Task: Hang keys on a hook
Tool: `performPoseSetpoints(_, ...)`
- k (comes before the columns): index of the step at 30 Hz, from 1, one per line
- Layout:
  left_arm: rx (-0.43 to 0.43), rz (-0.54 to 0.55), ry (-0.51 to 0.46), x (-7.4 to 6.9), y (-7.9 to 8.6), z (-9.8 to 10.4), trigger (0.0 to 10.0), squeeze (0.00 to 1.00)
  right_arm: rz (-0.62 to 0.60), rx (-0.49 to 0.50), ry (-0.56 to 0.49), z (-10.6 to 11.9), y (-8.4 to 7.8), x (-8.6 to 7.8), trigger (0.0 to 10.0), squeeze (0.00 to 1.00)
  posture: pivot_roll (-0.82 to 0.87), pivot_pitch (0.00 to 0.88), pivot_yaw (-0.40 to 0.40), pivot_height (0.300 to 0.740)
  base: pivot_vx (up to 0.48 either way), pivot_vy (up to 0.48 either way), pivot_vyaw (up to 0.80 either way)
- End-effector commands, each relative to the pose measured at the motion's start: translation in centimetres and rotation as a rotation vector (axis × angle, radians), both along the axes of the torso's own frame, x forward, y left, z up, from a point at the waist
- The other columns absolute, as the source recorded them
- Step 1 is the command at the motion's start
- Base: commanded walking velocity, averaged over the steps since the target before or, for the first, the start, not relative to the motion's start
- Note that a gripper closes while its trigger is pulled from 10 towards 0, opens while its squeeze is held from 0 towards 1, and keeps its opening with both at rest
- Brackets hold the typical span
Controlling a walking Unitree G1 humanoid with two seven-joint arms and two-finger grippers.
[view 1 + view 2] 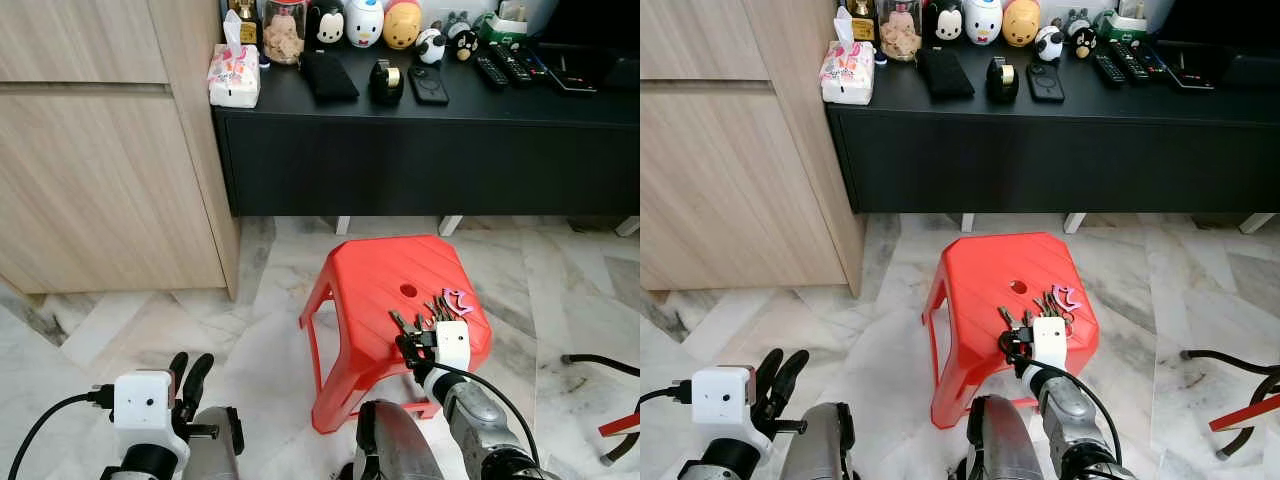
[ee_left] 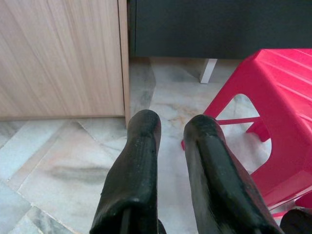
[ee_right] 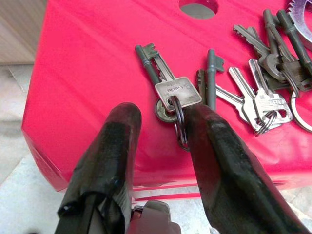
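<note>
While the wooden cabinet (image 1: 90, 150) takes up the upper left of the head view, the left gripper (image 1: 188, 382) sits at the lower left over the marble floor (image 1: 130, 330), its two black fingers (image 2: 131, 165) a small gap apart and holding nothing. Moving right, a black sideboard (image 1: 420, 150) runs across the top of the frame, carrying a tissue pack (image 1: 234, 78), a jar (image 1: 285, 30), round toy figures (image 1: 365, 20) and remote controls (image 1: 505, 65). Below it, at centre, stands a red plastic stool (image 1: 385, 290) with a round hole (image 1: 408, 291) in its seat. The keys (image 1: 425, 315) lie spread on the right half of the seat near its front edge, beside a pink tag (image 1: 458, 299). The right gripper (image 1: 410, 345) is at that front edge; in its wrist view the fingers (image 3: 112, 156) are spread apart on either side of the nearest key ring (image 3: 179, 122), one finger touching the ring, not yet clamped on it. The black tubular legs of a piece of furniture stand on the floor at the far right.
</note>
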State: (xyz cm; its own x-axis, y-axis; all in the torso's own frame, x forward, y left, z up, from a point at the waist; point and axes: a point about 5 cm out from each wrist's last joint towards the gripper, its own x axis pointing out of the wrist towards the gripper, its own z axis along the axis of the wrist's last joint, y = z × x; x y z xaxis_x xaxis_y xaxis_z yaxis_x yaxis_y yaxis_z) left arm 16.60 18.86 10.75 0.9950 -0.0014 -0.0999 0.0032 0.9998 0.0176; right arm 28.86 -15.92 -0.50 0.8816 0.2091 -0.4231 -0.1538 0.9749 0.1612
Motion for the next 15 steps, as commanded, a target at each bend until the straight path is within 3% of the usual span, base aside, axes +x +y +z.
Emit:
performPoseSetpoints(1,0.001,-0.005,0.004,-0.17,-0.2,0.18,10.0,0.0,-0.007,-0.005,0.034,-0.57,-0.35,-0.52,10.0,0.0,0.14,0.195,-0.134,0.593,0.0,0.0,0.0)
performPoseSetpoints(2,0.001,-0.005,0.003,-0.15,-0.18,0.18,10.0,0.0,-0.005,-0.001,0.035,-0.58,-0.32,-0.54,7.5,0.0,0.14,0.194,-0.133,0.593,0.0,0.0,0.0)
performPoseSetpoints(3,0.002,-0.004,0.003,-0.14,-0.17,0.18,10.0,0.0,-0.003,0.002,0.035,-0.58,-0.3,-0.54,7.5,0.0,0.14,0.194,-0.133,0.593,0.0,0.0,0.0)
performPoseSetpoints(4,0.001,-0.004,0.004,-0.13,-0.15,0.16,10.0,0.0,-0.002,0.002,0.035,-0.59,-0.28,-0.55,0.0,0.0,0.14,0.193,-0.132,0.593,0.0,0.0,0.0)
performPoseSetpoints(15,-0.001,-0.007,0.008,0.03,-0.12,0.0,10.0,0.0,-0.002,-0.005,0.048,-0.87,-0.42,-0.85,0.0,0.0,0.14,0.187,-0.13,0.593,0.0,0.0,0.0)
